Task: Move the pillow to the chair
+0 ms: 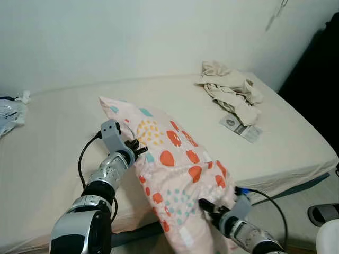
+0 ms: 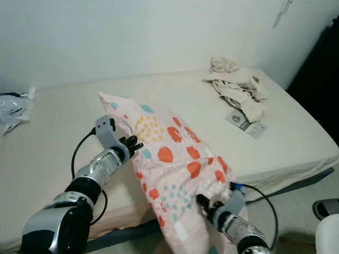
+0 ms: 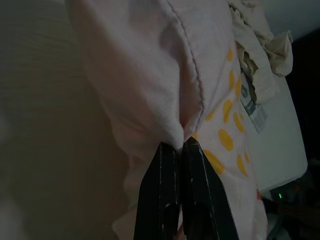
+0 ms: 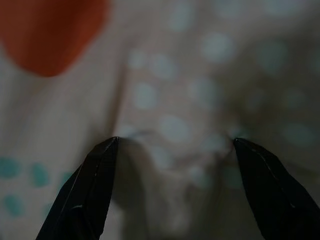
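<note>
Cream bed (image 1: 63, 132) by white wall (image 1: 132, 37) — left tool (image 1: 136, 148) pinching pillow (image 1: 175, 174), right tool (image 4: 172, 145) spread.

Bare mattress (image 1: 63, 143) lies open at 9 to 11 o'clock of the pillow (image 1: 175, 174), up to the wall; passage there unobstructed. At far 9 o'clock, a crumpled plastic bag (image 1: 10, 114) sits at the bed edge. At 1 o'clock, a heap of beige clothes (image 1: 230, 90) and a flat packet (image 1: 241, 127) just beside it occupy the far corner. Between pillow and heap, the sheet is open. At 3 to 4 o'clock, off the bed, a dark shoe (image 1: 323, 212) lies on the floor (image 1: 296, 211)
</note>
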{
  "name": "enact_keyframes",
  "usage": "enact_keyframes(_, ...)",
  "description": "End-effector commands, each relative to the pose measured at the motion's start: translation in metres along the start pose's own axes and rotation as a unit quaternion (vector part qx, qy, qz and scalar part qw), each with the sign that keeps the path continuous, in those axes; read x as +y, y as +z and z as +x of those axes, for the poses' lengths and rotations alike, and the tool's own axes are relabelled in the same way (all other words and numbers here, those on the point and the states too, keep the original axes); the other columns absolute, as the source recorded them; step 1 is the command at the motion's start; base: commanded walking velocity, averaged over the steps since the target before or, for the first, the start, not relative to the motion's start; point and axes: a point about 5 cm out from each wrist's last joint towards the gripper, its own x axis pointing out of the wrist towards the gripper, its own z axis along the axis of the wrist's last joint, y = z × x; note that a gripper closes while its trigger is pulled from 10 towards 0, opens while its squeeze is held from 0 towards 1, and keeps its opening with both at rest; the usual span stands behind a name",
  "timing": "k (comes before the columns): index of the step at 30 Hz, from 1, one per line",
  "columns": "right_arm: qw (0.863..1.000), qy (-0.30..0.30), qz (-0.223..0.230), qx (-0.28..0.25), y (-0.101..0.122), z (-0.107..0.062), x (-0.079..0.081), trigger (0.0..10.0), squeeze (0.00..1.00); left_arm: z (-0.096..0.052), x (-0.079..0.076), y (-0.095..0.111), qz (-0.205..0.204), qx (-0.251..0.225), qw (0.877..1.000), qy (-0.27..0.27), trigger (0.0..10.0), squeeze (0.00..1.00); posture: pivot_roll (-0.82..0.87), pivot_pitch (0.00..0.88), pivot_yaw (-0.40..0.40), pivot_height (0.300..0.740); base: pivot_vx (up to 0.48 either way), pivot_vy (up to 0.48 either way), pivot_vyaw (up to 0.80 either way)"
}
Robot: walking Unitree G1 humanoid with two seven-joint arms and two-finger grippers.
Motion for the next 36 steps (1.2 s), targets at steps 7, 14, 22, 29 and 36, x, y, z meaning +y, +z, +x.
enact_keyframes(7,0.996,0.08,-0.051,-0.008,0.018,0.009,0.033,9.1,0.0,0.0,-0.001,0.009,0.019,-0.013,1.0,-0.007,0.0,0.0,0.0,0.098,-0.035,0.74,0.0,0.0,0.0)
enact_keyframes(14,0.993,0.087,-0.074,-0.028,0.03,0.013,0.046,0.0,0.0,0.001,-0.001,0.01,0.024,-0.013,1.0,-0.009,0.0,0.0,0.0,0.09,-0.034,0.74,0.0,0.0,0.0)
enact_keyframes(22,0.979,0.032,-0.181,-0.084,0.051,0.011,0.046,10.0,0.0,0.001,-0.002,0.013,0.036,-0.021,0.999,-0.01,0.0,0.0,0.01,0.079,-0.04,0.74,0.0,0.0,0.0)
enact_keyframes(29,0.929,-0.243,-0.101,-0.261,0.098,-0.033,-0.019,10.0,0.0,0.001,-0.003,0.016,0.054,-0.025,0.998,-0.013,0.0,0.0,0.01,0.074,-0.032,0.74,0.0,0.0,0.0)
enact_keyframes(36,0.966,0.042,-0.236,-0.096,0.059,-0.002,0.061,10.0,1.0,0.002,-0.018,0.01,0.118,-0.012,0.991,-0.057,0.0,0.0,-0.01,0.084,-0.01,0.74,0.0,0.0,0.0)
